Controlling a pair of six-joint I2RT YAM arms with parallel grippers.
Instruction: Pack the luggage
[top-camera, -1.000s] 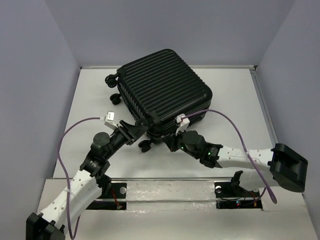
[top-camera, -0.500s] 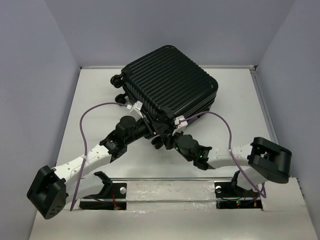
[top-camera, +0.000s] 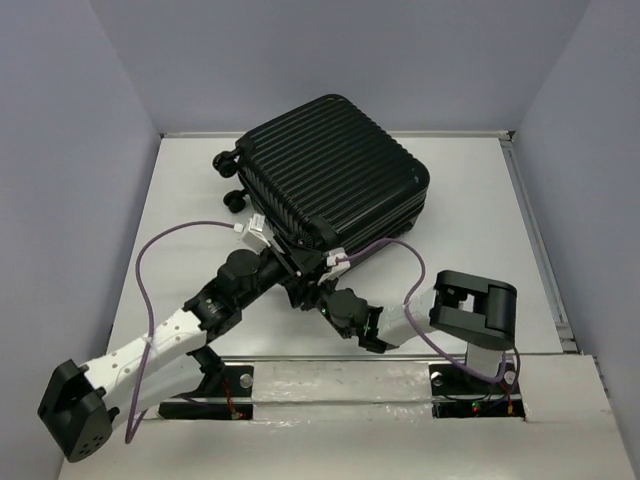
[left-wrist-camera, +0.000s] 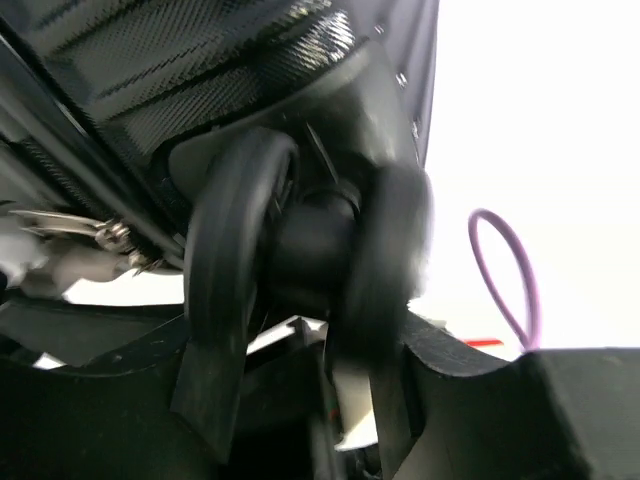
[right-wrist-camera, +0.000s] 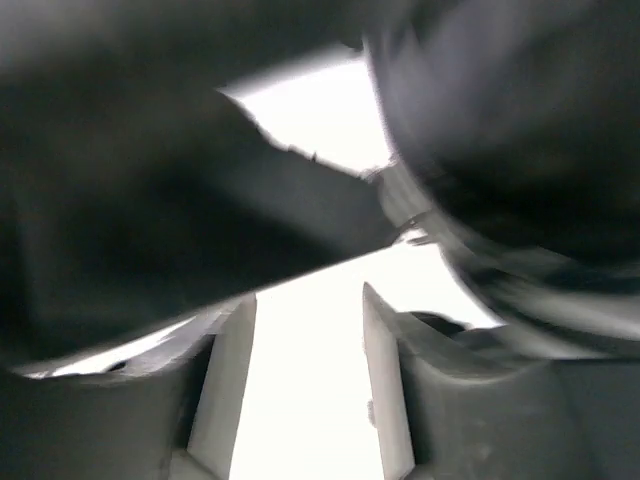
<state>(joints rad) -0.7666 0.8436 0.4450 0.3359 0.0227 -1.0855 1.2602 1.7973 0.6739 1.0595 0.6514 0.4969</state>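
Note:
The luggage (top-camera: 335, 170) is a black ribbed hard-shell suitcase lying shut on the table (top-camera: 470, 220), the largest thing in view. At its near corner my left gripper (top-camera: 292, 275) is closed round a black double caster wheel (left-wrist-camera: 310, 250), with a finger (left-wrist-camera: 210, 390) against each side of the wheel. My right gripper (top-camera: 318, 295) sits just right of it, low at the suitcase's near edge. In the right wrist view this gripper (right-wrist-camera: 308, 297) stands open, with only bright table between its pale fingers (right-wrist-camera: 235, 380). The dark, blurred shell (right-wrist-camera: 150, 200) hangs above it.
Two more caster wheels (top-camera: 228, 180) stick out at the suitcase's far left corner. Purple cables (top-camera: 160, 250) loop off both wrists. Grey walls close in the table on the left, back and right. The right arm's elbow (top-camera: 470, 305) is folded near the front edge.
My right gripper has gone from shut to open, and its arm has folded back leftward. The suitcase swung away and back a little. My left gripper kept hold of the near caster wheel.

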